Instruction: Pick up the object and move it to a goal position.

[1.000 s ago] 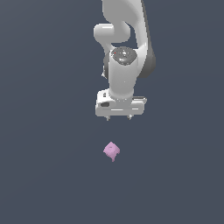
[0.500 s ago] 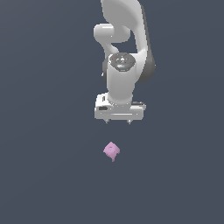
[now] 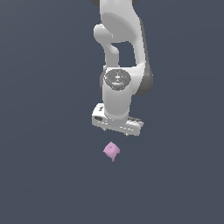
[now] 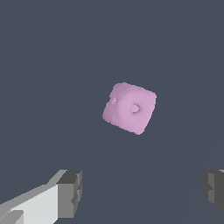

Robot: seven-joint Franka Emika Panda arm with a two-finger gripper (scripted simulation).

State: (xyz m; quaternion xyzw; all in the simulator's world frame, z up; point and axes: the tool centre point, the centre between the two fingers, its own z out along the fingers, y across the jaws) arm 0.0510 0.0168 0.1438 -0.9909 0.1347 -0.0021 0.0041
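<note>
The object [image 3: 112,151] is a small pink-lilac blocky chunk lying on the dark grey floor, just below the white arm's hand in the exterior view. In the wrist view the object [image 4: 130,107] shows a small stub on its face. My gripper [image 3: 116,131] hangs a short way above it without touching. The wrist view shows the gripper [image 4: 142,190] open, its two grey fingertips [image 4: 70,192] set wide apart with nothing between them. The object lies ahead of the fingers, outside the gap.
The plain dark grey floor [image 3: 43,175] fills the scene around the arm and the object. No other thing shows in either view.
The hand has come down toward the object, closing most of the gap, and has turned slightly. The object has stayed where it was. The fingers remain open.
</note>
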